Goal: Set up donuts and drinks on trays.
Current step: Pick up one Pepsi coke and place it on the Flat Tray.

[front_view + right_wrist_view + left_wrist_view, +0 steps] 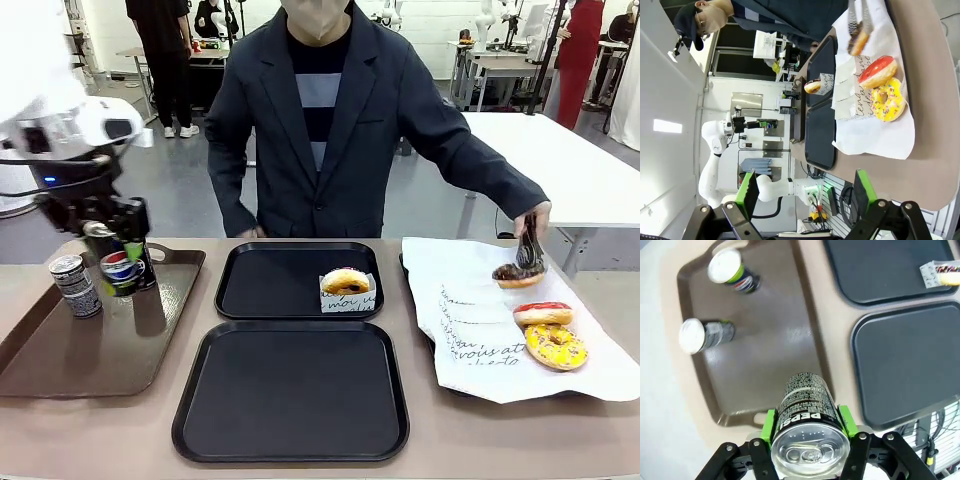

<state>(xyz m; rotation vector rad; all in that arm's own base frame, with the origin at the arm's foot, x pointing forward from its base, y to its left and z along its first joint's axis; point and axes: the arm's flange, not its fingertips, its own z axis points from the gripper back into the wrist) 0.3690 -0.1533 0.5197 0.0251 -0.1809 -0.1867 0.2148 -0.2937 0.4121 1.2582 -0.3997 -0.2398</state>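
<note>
Can in the grip, and we start right there: the left pincer (809, 425) is clenched on a black Pepsi can (807, 415), its green pads (771, 424) pressed to either side and the silver top facing back up between the fingers. Beneath the pincer we have the brown tray with handles (765, 365), and the can hangs over one handled end of it.

Out past the pincer, two more drinks stand upright on that tray. First comes a grey patterned can (707, 335), then beyond it a second Pepsi can (735, 275), both well apart from the held one.

Off to this pincer's right on the worktop (500, 440) we see the nearer tray (290, 390), and just beyond it the farther tray (265, 280). A golden glazed donut (346, 282) sits in a white paper sleeve (348, 298) on the farther tray's right side.

Now the right pincer (806, 192): released, fingers spread wide. Well beyond it the white printed paper sheet (880, 135) carries a yellow-sprinkled donut (887, 100) touching a pink donut (877, 70). Farthest out, the person's hand (535, 222) grips tongs (528, 250) closed on a chocolate donut (517, 275) at the sheet's far side.
</note>
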